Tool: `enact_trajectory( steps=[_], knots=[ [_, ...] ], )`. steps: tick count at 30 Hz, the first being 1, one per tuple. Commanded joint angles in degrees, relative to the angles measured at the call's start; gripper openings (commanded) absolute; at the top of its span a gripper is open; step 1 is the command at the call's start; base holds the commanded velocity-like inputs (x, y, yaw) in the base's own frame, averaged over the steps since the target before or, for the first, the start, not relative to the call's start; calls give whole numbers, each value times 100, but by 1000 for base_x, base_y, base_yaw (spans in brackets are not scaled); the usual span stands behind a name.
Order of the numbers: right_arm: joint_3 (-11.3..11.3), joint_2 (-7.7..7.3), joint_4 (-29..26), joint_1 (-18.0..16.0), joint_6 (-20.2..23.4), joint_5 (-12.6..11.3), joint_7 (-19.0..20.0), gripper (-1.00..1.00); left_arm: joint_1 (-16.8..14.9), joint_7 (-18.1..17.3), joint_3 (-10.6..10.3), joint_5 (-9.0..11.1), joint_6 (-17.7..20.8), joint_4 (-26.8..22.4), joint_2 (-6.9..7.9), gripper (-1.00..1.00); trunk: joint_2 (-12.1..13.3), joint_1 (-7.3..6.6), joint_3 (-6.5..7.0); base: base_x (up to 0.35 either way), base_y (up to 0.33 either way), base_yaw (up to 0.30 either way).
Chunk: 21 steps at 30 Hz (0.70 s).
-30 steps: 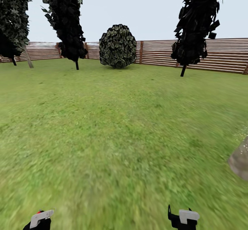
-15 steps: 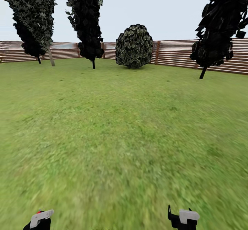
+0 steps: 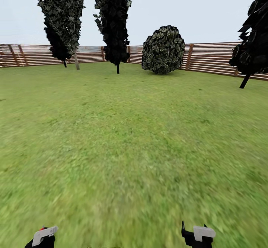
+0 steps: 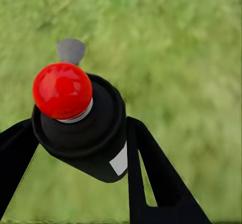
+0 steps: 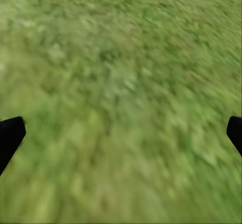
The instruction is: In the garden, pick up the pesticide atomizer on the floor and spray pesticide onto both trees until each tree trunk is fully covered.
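Observation:
My left gripper [image 3: 41, 237], at the head view's lower left edge, is shut on the pesticide atomizer [image 3: 42, 228], of which a red spot shows there. In the left wrist view the atomizer [image 4: 83, 133] is a black bottle with a round red top and a grey nozzle, clamped between the left gripper's [image 4: 80, 151] two black fingers above the grass floor [image 4: 186, 58]. My right gripper [image 3: 197, 235] stands open over grass [image 5: 121, 83] with nothing between its fingers. Tall dark-leaved trees [image 3: 61, 13] [image 3: 113, 17] stand far off by the fence; their trunks are small and thin from here.
A wide green lawn [image 3: 134, 136] stretches ahead to a brown slatted fence [image 3: 212, 56]. A round dark bush [image 3: 163, 49] stands at the fence, right of centre. Another dark tree [image 3: 255, 47] leans at the right edge.
The whole head view has swung left, so trees and bush sit further right in the picture. A mottled trunk at the right edge has left the view. Both grippers are unchanged.

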Motion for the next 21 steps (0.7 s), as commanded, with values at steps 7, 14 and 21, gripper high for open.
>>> enact_trajectory(
  steps=[7, 14, 21],
  knots=[
    [2, 0, 0, 0, 0, 1, 0, 100, -3, 1, 6, 2, 0, -2, 0, -100, 0, 0, 0, 0, 0, 284],
    [2, 0, 0, 0, 0, 1, 0, 100, 0, -2, 6, 2, 0, -2, 0, -100, 0, 0, 0, 0, 0, 284],
    [1, 0, 0, 0, 0, 1, 0, 100, -4, 2, 3, 2, 0, -2, 0, -100, 0, 0, 0, 0, 0, 284]
  ],
)
